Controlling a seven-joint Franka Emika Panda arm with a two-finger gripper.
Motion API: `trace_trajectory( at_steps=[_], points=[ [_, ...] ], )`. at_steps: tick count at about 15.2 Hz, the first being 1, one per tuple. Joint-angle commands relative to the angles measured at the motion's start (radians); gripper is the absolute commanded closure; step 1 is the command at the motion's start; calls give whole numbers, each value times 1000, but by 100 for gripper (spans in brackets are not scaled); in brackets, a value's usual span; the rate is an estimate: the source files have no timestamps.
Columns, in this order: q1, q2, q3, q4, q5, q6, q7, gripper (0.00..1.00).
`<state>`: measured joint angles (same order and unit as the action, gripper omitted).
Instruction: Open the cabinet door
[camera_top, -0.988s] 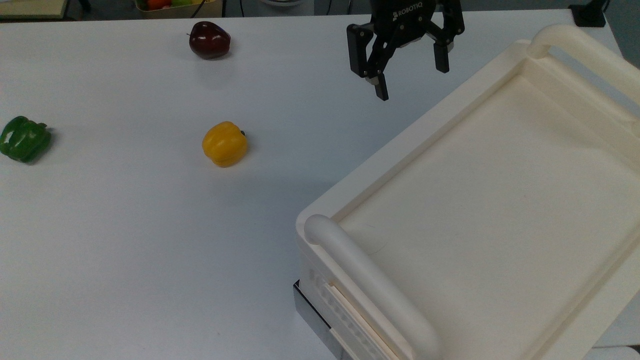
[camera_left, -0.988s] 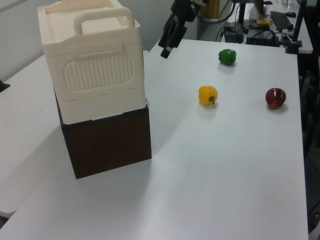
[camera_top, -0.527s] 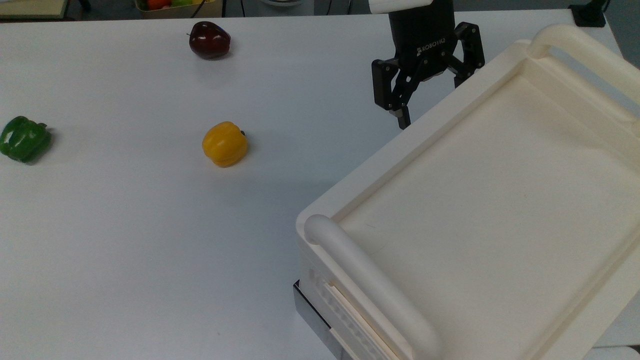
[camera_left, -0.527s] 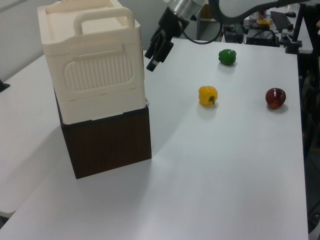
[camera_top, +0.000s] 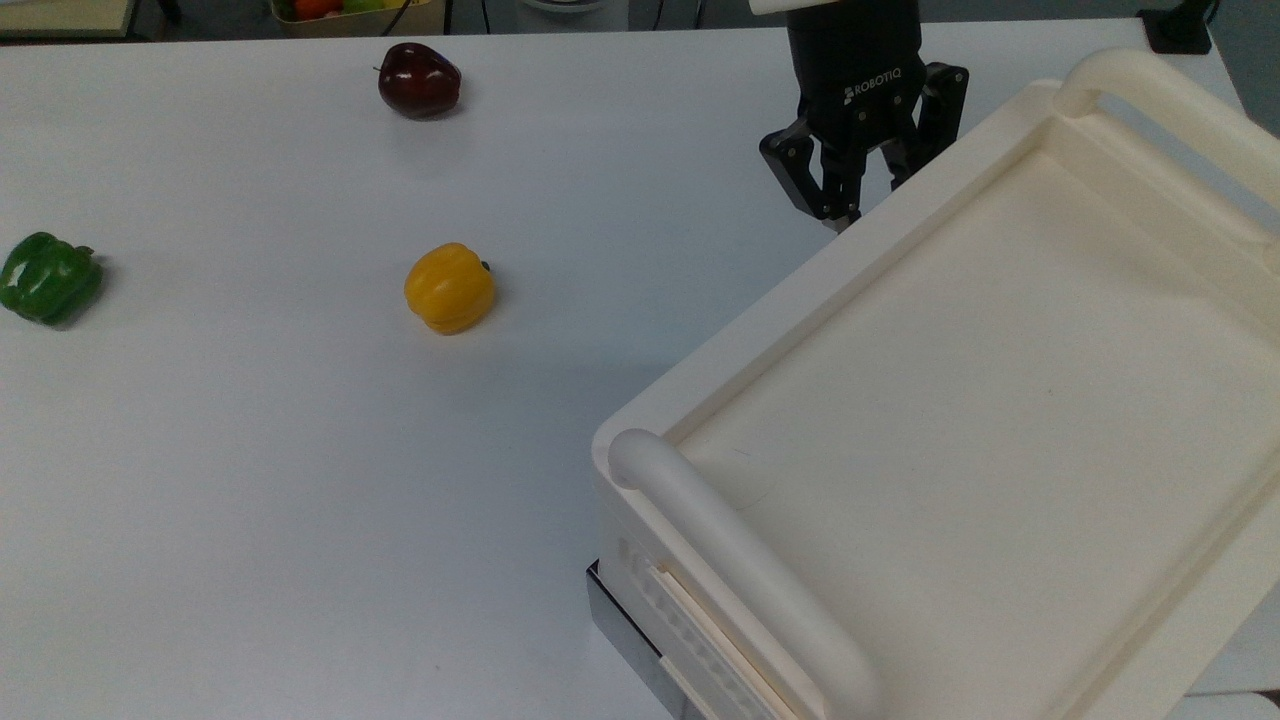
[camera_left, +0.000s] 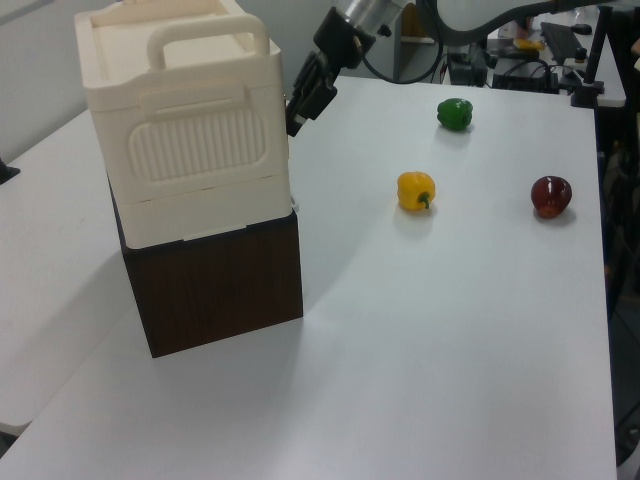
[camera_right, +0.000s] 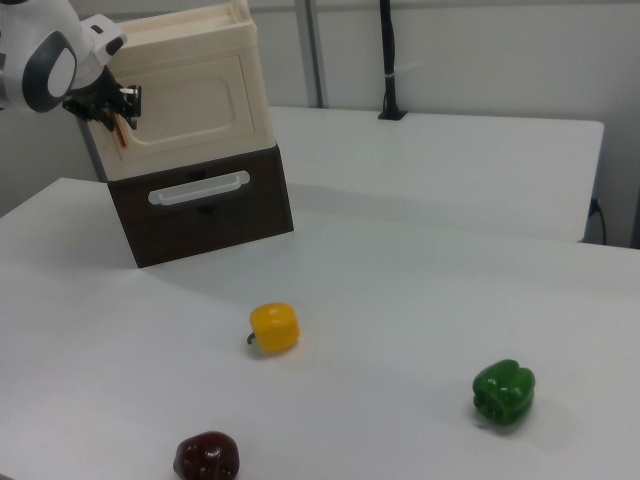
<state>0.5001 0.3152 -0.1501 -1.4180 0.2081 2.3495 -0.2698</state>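
Note:
The cabinet (camera_top: 760, 300) is a large cream-white box standing on a dark brown base (camera_right: 205, 220). Its recessed top and two thick bar handles fill the top view's right. In the right view the cabinet door (camera_right: 190, 100) is a flat cream panel lying flush against the box. A small copper bar handle (camera_right: 121, 131) sits at its left edge. My gripper (camera_right: 117, 114) is at that handle, with its black fingers closing around the copper bar. In the top view the gripper (camera_top: 862, 196) presses against the cabinet's far-left rim, one fingertip hidden behind it. In the left view the gripper (camera_left: 296, 118) touches the cabinet's (camera_left: 160, 25) right corner.
A yellow pepper (camera_top: 449, 288) lies mid-table. A green pepper (camera_top: 48, 277) is at the top view's left edge and a dark red apple (camera_top: 419, 80) is farther back. The base has a pale drawer handle (camera_right: 198, 188). The white table (camera_top: 300, 480) stretches left of the cabinet.
The gripper has moved right and down in the top view, up against the cabinet's side. Its fingers have gone from wide open to half open, closing around the door handle.

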Motion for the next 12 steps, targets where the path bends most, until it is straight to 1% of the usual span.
trace_trajectory(
  at_steps=[1, 2, 4, 5, 8, 12],
  points=[
    [9, 15, -5, 19, -19, 8, 12, 87],
    [9, 15, -5, 19, -19, 8, 12, 90],
    [11, 13, -5, 17, -22, 7, 12, 98],
    [11, 12, -5, 17, -27, 7, 12, 100],
    [12, -4, -5, 7, -27, 1, 12, 100],
    [6, -67, -5, -62, -23, -12, 14, 100]
  ],
)
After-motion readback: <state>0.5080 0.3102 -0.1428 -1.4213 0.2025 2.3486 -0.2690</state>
